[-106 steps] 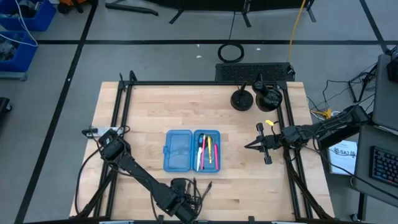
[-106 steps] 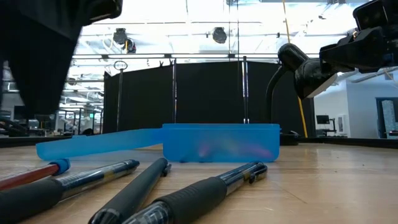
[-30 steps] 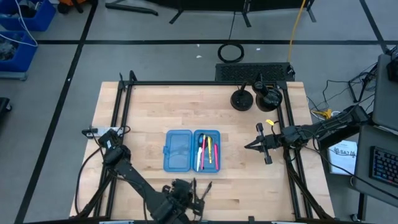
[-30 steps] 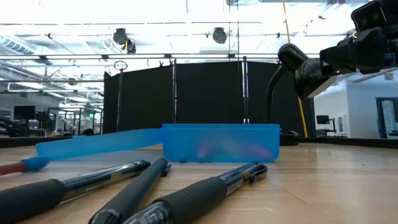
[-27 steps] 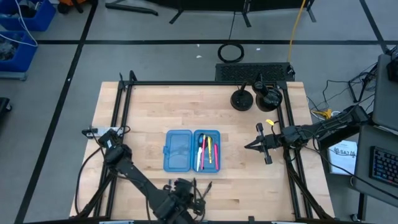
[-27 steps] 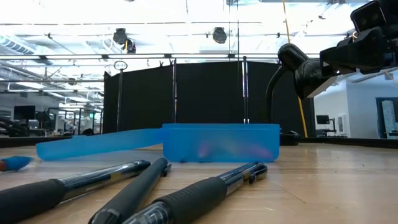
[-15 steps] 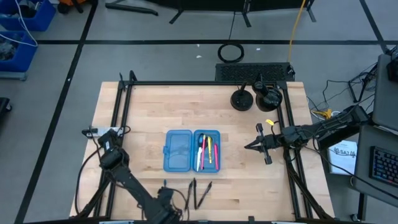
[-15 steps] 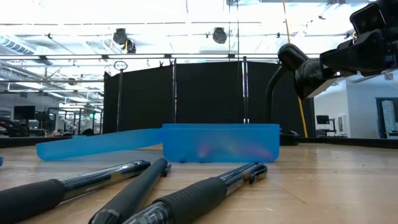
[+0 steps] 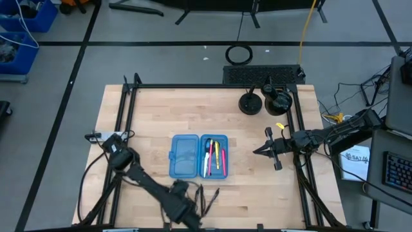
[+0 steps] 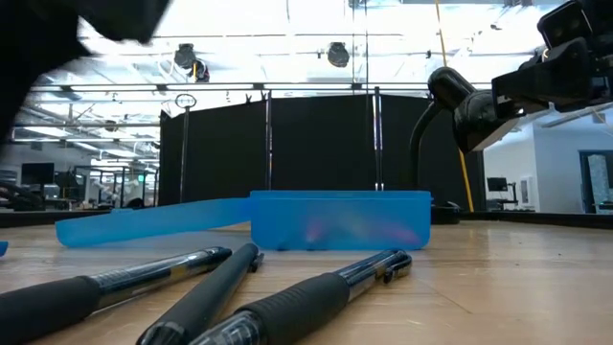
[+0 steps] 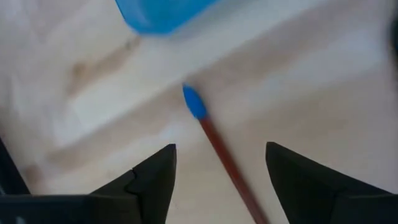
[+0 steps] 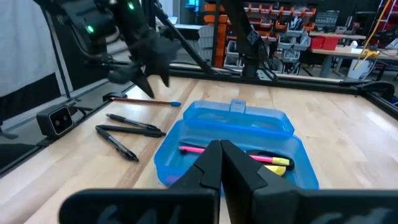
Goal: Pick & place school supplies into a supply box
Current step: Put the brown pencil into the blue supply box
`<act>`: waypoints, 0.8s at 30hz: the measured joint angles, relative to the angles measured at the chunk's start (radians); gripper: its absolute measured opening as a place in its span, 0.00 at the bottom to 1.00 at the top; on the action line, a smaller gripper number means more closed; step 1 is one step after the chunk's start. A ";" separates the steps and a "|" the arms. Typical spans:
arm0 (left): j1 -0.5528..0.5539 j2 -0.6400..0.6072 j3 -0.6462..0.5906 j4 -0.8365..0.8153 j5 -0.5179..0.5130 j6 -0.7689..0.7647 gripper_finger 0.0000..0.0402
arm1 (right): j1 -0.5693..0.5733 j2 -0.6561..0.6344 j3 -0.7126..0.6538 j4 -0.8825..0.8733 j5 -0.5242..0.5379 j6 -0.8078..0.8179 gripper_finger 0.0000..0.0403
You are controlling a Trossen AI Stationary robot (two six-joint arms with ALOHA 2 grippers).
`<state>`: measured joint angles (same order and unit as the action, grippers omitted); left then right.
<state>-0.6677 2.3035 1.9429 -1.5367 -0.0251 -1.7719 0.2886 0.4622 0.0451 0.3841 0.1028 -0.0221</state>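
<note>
The blue supply box (image 9: 198,155) lies open mid-table, with pink and yellow pens (image 12: 264,158) in its right half. A red pencil with a blue cap (image 11: 211,134) lies flat on the wood near the box's near-left corner. My left gripper (image 11: 221,149) is open and hovers just above this pencil, one finger on each side; the right wrist view shows the left gripper (image 12: 155,84) over the pencil (image 12: 146,101). Three black pens (image 9: 205,200) lie by the near edge. My right gripper (image 9: 256,152) is shut and waits in the air to the right of the box.
Two black round stands (image 9: 264,102) sit at the far right corner. The black pens (image 10: 220,292) lie close in front of the low camera. A dark frame rail (image 9: 125,116) runs along the table's left side. Bare wood lies between the box and the right gripper.
The red pencil has slid along the table toward the left edge, and its blue cap now only just shows at the low view's left edge. My left gripper swung toward the near-left corner, then came back toward the box. It now hangs over the pencil, and its arm darkens the low view's upper left.
</note>
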 joint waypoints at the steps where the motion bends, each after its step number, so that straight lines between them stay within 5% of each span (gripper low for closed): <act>1: 0.013 0.000 -0.015 0.004 0.005 0.020 0.61 | 0.000 0.000 0.000 0.000 0.000 0.008 0.00; 7: 0.037 -0.046 -0.128 0.112 0.010 0.046 0.54 | 0.000 0.000 0.000 -0.031 -0.003 0.049 0.00; 11: -0.005 -0.153 -0.245 0.208 -0.098 -0.078 0.50 | 0.000 0.002 0.000 -0.050 -0.003 0.060 0.00; 17: -0.036 -0.261 -0.442 0.334 -0.104 -0.201 0.46 | 0.001 0.003 0.000 -0.054 -0.003 0.060 0.00; 24: -0.010 -0.293 -0.576 0.529 -0.106 -0.164 0.46 | 0.001 0.003 0.000 -0.054 -0.002 0.059 0.00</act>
<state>-0.6774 2.0103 1.3664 -1.0077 -0.1313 -1.9360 0.2893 0.4648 0.0449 0.3302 0.1005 0.0368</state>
